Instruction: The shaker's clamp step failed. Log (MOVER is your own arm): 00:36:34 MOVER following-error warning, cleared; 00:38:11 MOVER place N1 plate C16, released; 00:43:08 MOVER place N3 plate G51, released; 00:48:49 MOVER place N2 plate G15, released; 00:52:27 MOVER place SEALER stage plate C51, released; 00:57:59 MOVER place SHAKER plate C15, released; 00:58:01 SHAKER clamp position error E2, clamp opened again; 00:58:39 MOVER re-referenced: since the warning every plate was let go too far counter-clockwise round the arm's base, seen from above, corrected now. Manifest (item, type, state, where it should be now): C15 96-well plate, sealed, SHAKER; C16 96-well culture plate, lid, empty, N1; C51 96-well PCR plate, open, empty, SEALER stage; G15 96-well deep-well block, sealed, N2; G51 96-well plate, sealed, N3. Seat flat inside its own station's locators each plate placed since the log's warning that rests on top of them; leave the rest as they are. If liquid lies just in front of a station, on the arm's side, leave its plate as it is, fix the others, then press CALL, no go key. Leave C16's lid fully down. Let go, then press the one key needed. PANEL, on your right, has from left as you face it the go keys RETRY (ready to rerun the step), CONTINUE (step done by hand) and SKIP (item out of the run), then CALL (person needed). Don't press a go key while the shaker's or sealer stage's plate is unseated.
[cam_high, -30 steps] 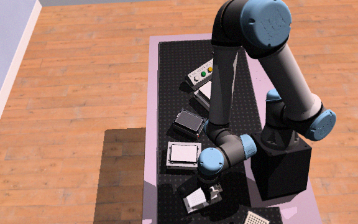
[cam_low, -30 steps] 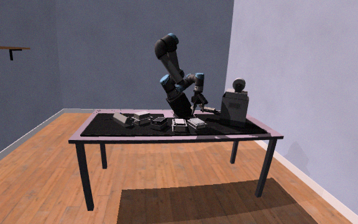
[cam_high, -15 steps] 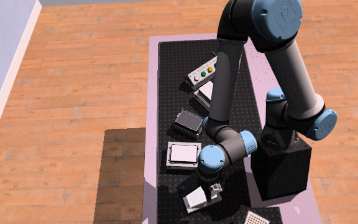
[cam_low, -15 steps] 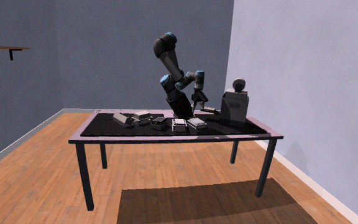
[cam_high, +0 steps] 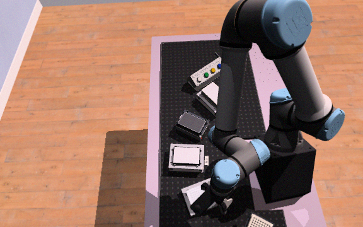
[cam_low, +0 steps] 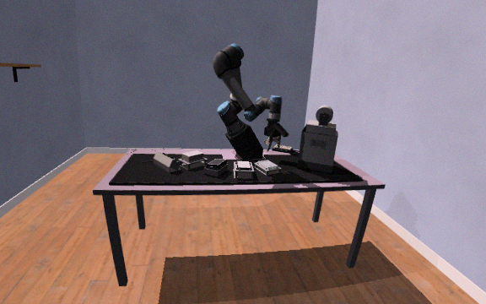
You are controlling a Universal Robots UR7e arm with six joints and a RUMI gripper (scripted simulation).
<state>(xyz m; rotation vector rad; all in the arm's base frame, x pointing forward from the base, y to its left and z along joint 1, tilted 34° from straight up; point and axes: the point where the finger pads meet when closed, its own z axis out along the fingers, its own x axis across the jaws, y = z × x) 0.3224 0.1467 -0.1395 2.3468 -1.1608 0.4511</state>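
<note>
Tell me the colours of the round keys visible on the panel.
White, green, yellow and blue keys on the panel, seen best in the top view.

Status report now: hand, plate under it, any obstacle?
Hand open, holding nothing, above white plate. Plate sits skewed at its station. Nothing seen blocking the hand; wrist hides part of plate.

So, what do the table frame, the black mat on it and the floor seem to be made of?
The table frame: probably painted metal, with thin dark square legs and a matte look. The black mat: likely a perforated metal board, given its regular grid of small dots. The floor: wood planks, with visible grain and seams.
</note>
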